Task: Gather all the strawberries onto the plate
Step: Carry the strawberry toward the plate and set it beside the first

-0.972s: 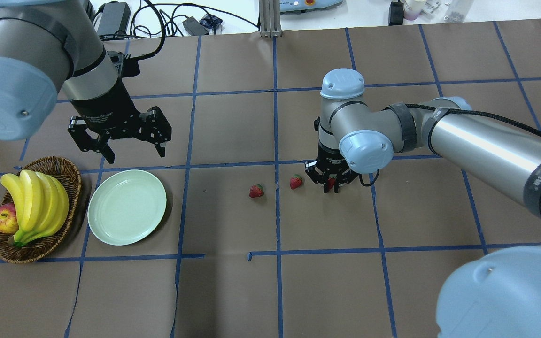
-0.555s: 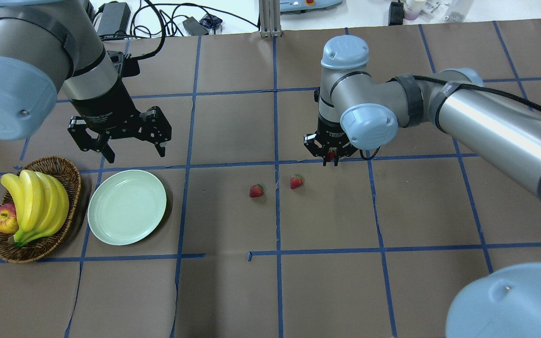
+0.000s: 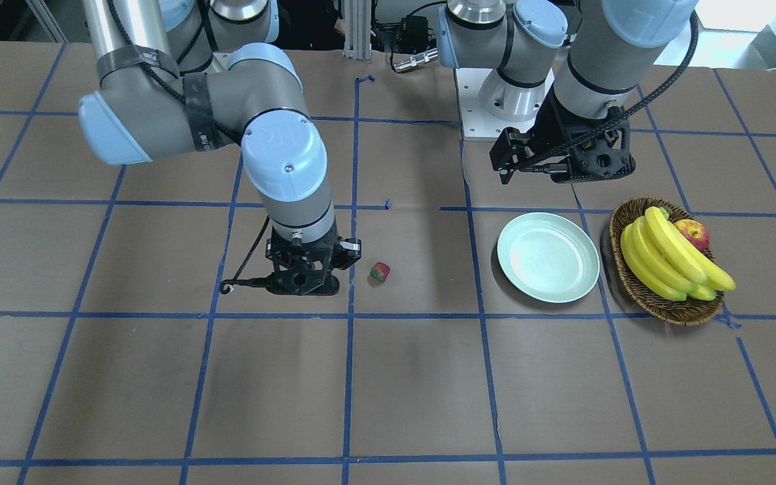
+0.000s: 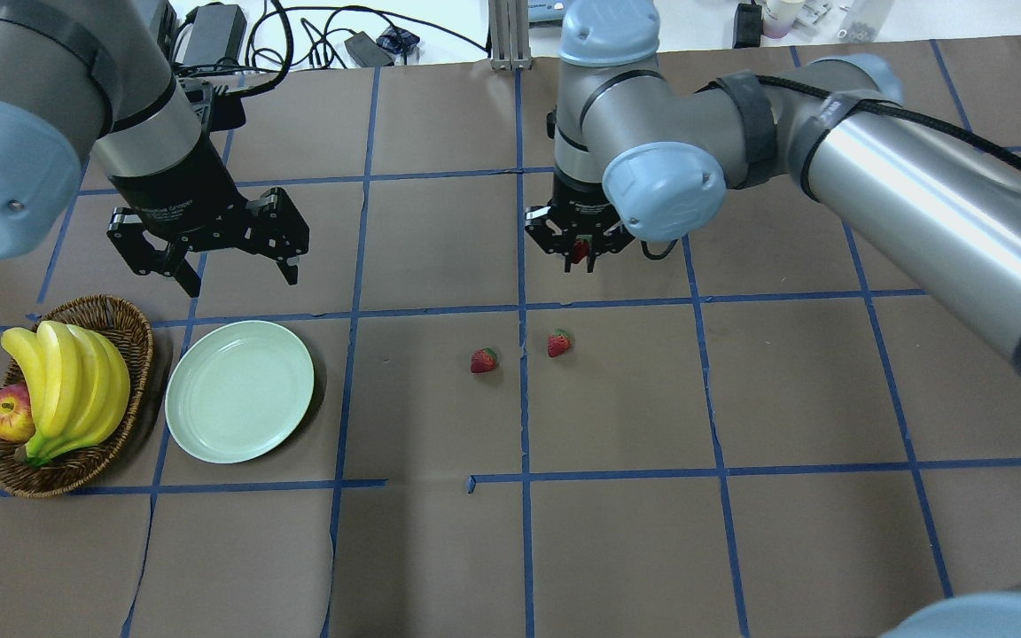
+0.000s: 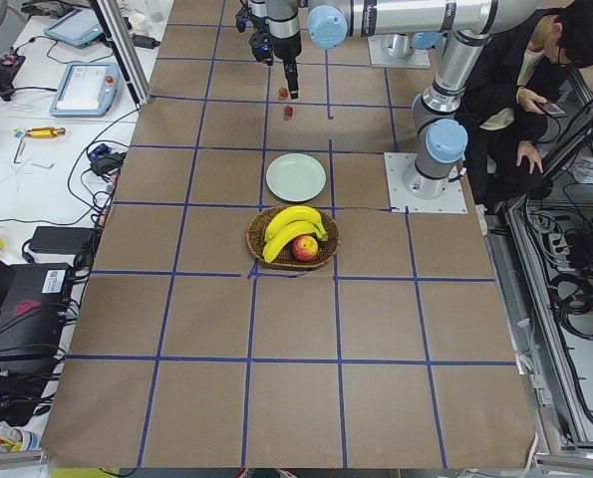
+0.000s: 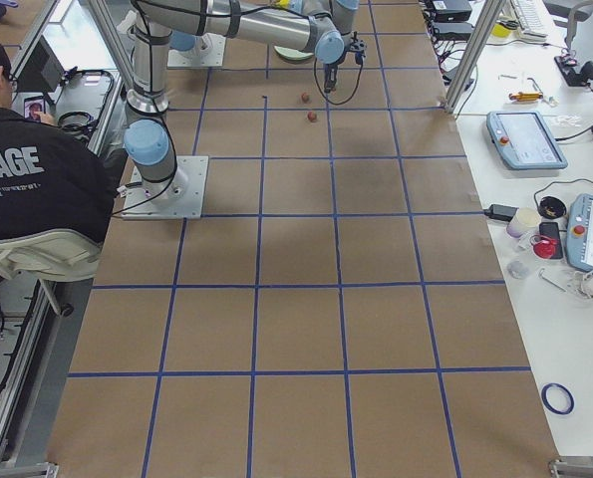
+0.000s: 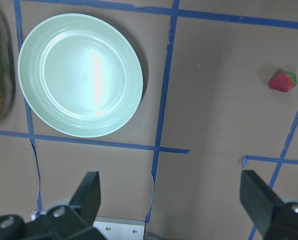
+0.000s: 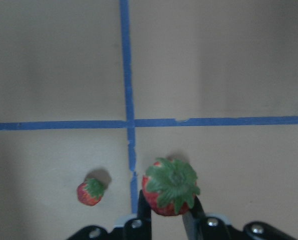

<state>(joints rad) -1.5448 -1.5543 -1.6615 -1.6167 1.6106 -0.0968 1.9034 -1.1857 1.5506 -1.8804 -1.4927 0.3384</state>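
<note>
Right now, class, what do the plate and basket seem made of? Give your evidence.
Plate: probably plastic or melamine, smooth pale mint, semi-gloss; a soft light streak shows. Basket: likely wicker, matte brown; woven strands visible at the rim.

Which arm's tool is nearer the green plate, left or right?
Left. The left tool hangs open in the air close by the plate; the right tool, shut on a strawberry, is far off past the table's middle.

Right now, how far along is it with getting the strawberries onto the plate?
Nothing is done yet: the plate is bare. In hand: the right gripper holds the first strawberry above the table. Left: a second strawberry and a third strawberry lie on the table.
</note>
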